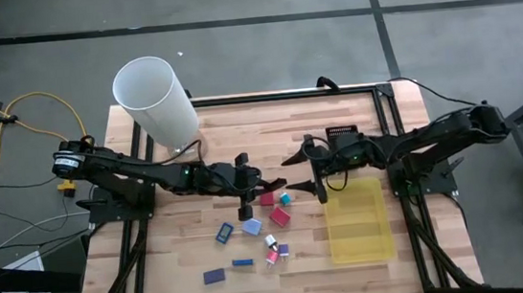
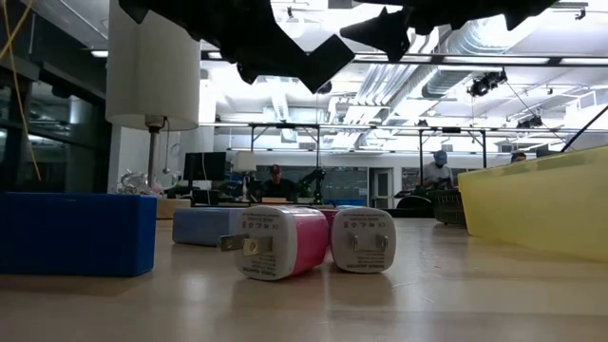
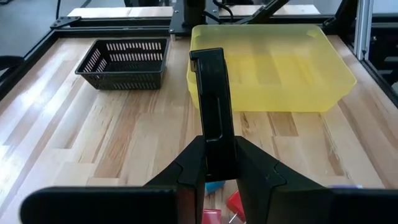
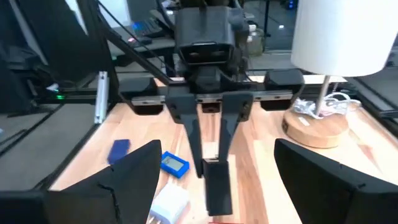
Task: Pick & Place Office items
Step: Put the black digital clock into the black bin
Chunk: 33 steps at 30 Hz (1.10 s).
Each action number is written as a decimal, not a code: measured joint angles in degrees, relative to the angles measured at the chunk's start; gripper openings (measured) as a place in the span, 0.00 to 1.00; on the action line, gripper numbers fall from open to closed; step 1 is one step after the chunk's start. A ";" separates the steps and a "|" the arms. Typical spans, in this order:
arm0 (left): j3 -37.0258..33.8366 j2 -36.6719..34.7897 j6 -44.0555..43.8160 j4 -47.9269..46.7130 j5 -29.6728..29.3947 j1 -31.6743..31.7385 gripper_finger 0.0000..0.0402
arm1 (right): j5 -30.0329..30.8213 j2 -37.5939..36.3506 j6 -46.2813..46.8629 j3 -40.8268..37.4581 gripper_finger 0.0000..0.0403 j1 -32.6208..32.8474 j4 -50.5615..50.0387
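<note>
Just beside the yellow tray (image 1: 359,238), off its corner on the loose-items side, your two grippers meet nose to nose above the surface (image 1: 334,101). Your left gripper (image 1: 277,185) has its fingers pinched together, and they look clamped on a slim black bar (image 3: 211,106). From its own wrist camera that bar runs long and straight away from the fingers, its long axis pointing right at the tray's near wall.

Your right gripper (image 1: 305,173) sits closer to the tray, practically at its edge, fingers spread wide with nothing between them. In its wrist camera the bar hangs between those spread fingers. So that's the relation to watch: bar lengthways toward the tray, with the open right fingers either side of its free end. I'd read it as either a handover or a straight carry into the tray. The right arm is the nearer one for the drop.

The rest of the office items (image 1: 252,226) lie scattered on the surface on the left arm's side of the tray, red, blue, pink, cyan and white pieces. The closest few sit just below the two grippers.

What's hard to call: I can't tell what the black bar actually is. From overhead it blends into the dark fingers, so its free end is lost. Whether the right fingers touch it isn't clear either. From table height both grippers are cut off at the top, above a pink-and-white plug block (image 2: 275,242).
</note>
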 joint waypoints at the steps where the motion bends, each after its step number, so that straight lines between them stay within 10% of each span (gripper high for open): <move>1: 0.00 0.00 -0.33 0.59 0.00 0.00 0.15 | 0.42 0.00 -0.33 0.00 0.74 0.14 -0.32; 33: 0.00 0.02 3.03 10.25 0.02 0.11 0.15 | 1.35 0.00 0.99 -0.04 0.66 0.35 -1.24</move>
